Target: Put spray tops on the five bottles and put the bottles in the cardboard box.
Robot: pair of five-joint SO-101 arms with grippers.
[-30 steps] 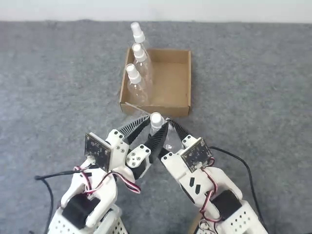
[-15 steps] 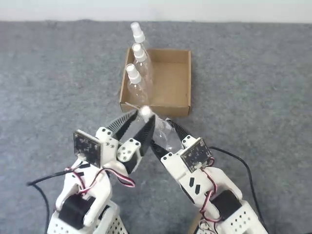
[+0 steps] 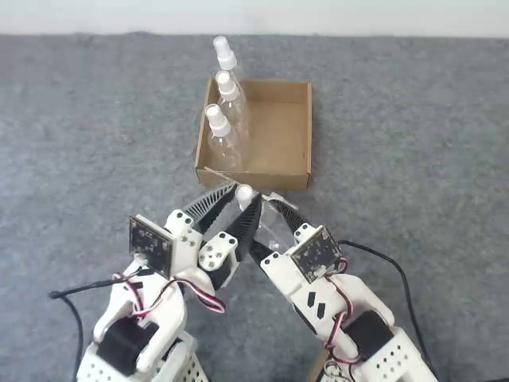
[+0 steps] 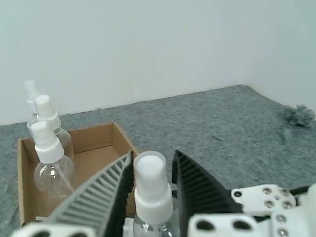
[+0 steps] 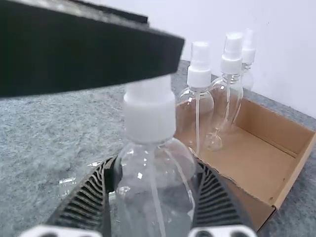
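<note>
Since half a second ago the left arm has swung back a little to the right, and the spray top (image 3: 244, 192) has come right and nearer with it. The right arm has barely shifted, and the box and its bottles lie as before.

Left gripper (image 3: 242, 196) is just near of the box (image 3: 294, 178), its two black fingers clamped on the spray top from either side. That top sits on the neck of a clear bottle (image 5: 148, 207). Right gripper (image 5: 152, 173) holds this bottle lower down, its fingers closed around the round body, one on each side. In the high view the bottle stands between the two arms, near the middle of the box's near wall, and leans slightly left.

Two capped bottles stand inside the box along its left wall, one near (image 3: 223, 147) and one farther (image 3: 235, 110). A third capped bottle (image 3: 225, 54) stands at the box's far left corner; whether it is inside or just beyond the wall cannot be told. The right half of the box shows bare cardboard.

All rests on grey carpet (image 3: 413, 135). Black cables (image 3: 75, 290) trail from the arms at the near edge.
</note>
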